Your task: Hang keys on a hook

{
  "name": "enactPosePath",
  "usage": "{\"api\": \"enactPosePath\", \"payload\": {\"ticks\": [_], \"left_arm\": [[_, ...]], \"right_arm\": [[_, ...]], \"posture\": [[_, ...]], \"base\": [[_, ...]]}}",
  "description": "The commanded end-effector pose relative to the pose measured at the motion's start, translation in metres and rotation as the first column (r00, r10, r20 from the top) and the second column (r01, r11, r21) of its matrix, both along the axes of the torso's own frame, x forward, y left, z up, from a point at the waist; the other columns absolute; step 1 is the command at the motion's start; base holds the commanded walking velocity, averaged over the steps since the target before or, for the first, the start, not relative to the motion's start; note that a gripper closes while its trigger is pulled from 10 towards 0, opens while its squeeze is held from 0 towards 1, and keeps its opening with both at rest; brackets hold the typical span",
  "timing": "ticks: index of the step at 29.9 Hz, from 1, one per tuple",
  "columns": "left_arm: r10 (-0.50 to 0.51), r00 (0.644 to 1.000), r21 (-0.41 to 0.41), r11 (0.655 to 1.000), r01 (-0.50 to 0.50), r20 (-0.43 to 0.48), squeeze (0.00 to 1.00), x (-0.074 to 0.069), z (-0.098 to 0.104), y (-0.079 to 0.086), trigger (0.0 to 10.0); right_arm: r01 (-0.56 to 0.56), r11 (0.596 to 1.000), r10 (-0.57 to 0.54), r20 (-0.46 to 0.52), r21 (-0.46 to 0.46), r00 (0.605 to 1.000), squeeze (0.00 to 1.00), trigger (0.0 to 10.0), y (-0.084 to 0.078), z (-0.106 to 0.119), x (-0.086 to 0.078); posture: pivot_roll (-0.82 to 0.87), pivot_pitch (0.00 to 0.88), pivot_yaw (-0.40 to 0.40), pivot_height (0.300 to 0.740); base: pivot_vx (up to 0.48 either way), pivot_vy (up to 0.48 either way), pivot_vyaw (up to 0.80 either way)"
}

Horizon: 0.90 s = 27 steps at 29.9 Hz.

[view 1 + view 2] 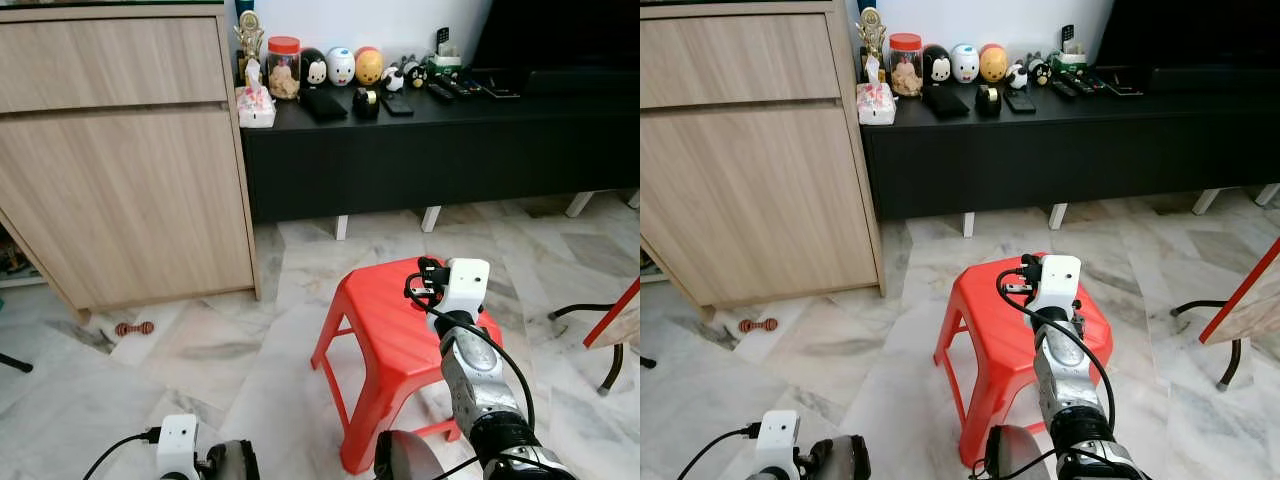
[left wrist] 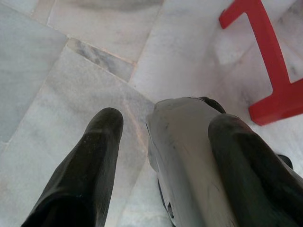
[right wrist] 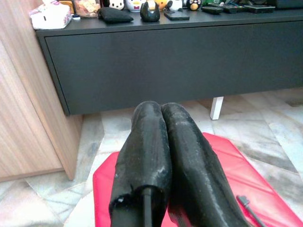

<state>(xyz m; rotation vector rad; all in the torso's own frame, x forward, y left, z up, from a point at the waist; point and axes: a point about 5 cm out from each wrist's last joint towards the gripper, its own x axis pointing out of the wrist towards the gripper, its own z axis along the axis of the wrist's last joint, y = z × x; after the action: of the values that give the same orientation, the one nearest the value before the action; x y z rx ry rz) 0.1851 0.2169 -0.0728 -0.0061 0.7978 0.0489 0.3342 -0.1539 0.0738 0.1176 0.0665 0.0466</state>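
hovering over one red stool (image 1: 385, 330), right gripper (image 3: 163, 111) pressed together; left gripper (image 2: 165, 127) spread.

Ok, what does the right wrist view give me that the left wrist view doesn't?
Right wrist view: the right end effector, fingers pressed together, over the red stool seat, where a small dark item lies, too small to identify. Beyond it are the black TV console and the wooden cabinet.
Left wrist view: the left end effector, fingers apart, low over the marble floor beside a stool leg.
Both: the red stool and the marble floor.
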Motion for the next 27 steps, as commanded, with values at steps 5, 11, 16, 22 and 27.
{"api": "enactPosePath", "payload": {"ticks": [5, 11, 16, 22, 27], "left_arm": [[-0.02, 0.996, -0.048, 0.999, 0.016, -0.082, 0.0, -0.0161, -0.0119, -0.015, 10.0], [-0.019, 0.997, -0.048, 0.999, 0.015, -0.078, 0.0, -0.0156, -0.0116, -0.0152, 10.0], [-0.016, 0.997, -0.051, 0.999, 0.012, -0.07, 0.0, -0.0139, -0.0108, -0.0154, 10.0], [-0.012, 0.998, -0.056, 0.998, 0.009, -0.064, 0.0, -0.0125, -0.0102, -0.0163, 10.0], [-0.012, 0.998, -0.06, 0.998, 0.008, -0.062, 0.0, -0.0119, -0.0101, -0.0171, 10.0]], "right_arm": [[0.013, 1.0, -0.013, 0.012, 0.007, 1.0, 0.0, 10.0, -0.0022, 0.0065, 0.004], [0.013, 1.0, -0.014, 0.011, 0.01, 1.0, 0.0, 10.0, -0.002, 0.0064, 0.0041], [0.013, 1.0, -0.013, 0.01, 0.011, 1.0, 0.0, 10.0, -0.0015, 0.0067, 0.0044], [0.009, 1.0, -0.009, 0.004, 0.008, 1.0, 0.0, 10.0, -0.0001, 0.0064, 0.0049], [0.018, 1.0, -0.018, -0.016, -0.003, 1.0, 0.0, 10.0, -0.0002, 0.0039, 0.0048]], "posture": [[0.06, 0.0, -0.09, 0.677], [0.07, 0.0, -0.09, 0.702], [0.07, 0.0, -0.092, 0.737], [0.07, 0.0, -0.094, 0.74], [0.06, 0.0, -0.096, 0.74]], "base": [[0.0, 0.0, 0.0], [0.0, 0.0, 0.0], [0.0, 0.0, 0.0], [0.0, 0.0, 0.0], [0.0, 0.0, 0.0]]}}
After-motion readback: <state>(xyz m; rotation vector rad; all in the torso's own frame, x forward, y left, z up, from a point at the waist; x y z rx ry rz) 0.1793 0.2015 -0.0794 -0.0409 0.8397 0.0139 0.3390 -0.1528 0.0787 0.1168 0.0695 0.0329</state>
